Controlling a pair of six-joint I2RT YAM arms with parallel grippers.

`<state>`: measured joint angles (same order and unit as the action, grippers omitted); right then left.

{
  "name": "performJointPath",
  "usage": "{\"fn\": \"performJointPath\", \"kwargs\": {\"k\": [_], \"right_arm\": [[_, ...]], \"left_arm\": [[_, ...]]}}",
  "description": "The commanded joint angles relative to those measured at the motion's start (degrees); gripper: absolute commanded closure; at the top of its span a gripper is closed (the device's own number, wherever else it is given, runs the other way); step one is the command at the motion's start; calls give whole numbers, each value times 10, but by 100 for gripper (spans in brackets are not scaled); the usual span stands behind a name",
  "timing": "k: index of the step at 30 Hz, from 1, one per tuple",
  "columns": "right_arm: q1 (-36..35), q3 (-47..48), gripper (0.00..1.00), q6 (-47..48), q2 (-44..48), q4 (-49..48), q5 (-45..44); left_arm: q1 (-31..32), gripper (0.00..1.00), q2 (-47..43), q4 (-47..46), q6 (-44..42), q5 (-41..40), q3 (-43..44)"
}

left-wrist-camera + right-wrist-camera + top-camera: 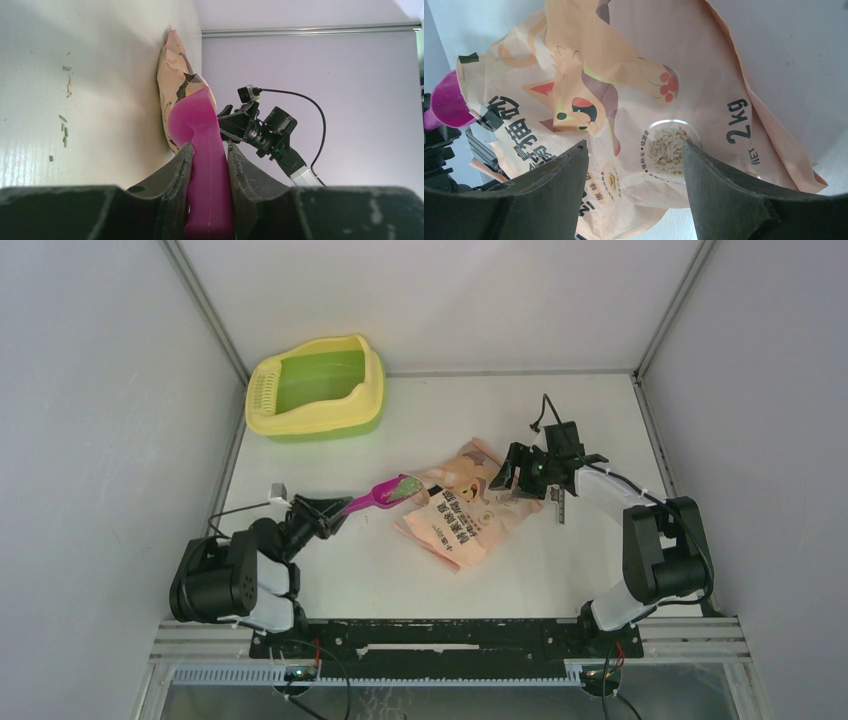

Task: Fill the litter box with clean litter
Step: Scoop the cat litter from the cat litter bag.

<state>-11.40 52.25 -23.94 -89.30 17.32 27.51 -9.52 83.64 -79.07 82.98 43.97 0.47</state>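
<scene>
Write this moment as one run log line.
left gripper: shut on scoop | right gripper: open over bag | litter box: looks unfilled

One litter box (371, 381), one scoop (384, 494), one bag (466, 527).

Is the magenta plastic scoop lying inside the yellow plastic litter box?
No, the left fingers clamp the scoop beside the pink-orange printed bag, apart from the litter box.

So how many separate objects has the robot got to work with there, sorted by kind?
Yellow and green litter box: 1
Magenta scoop: 1
Pink-orange litter bag: 1
Total: 3
</scene>
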Motion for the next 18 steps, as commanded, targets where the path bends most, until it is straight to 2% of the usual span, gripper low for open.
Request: {"fn": "performJointPath", "kwargs": {"k": [1, 9, 13, 18], "right_arm": [[-5, 23, 24, -3, 5, -4, 0], [-6, 24, 24, -2, 5, -1, -2], [-6, 24, 24, -2, 1, -8, -1], [-7, 39, 25, -7, -23, -14, -9]], "left_arm": [[-4, 100, -13, -44, -6, 14, -112], [-3, 100, -43, 31, -37, 12, -115], [-3, 100, -25, 12, -36, 13, -103], [-4, 100, 45, -34, -28, 16, -74]]}}
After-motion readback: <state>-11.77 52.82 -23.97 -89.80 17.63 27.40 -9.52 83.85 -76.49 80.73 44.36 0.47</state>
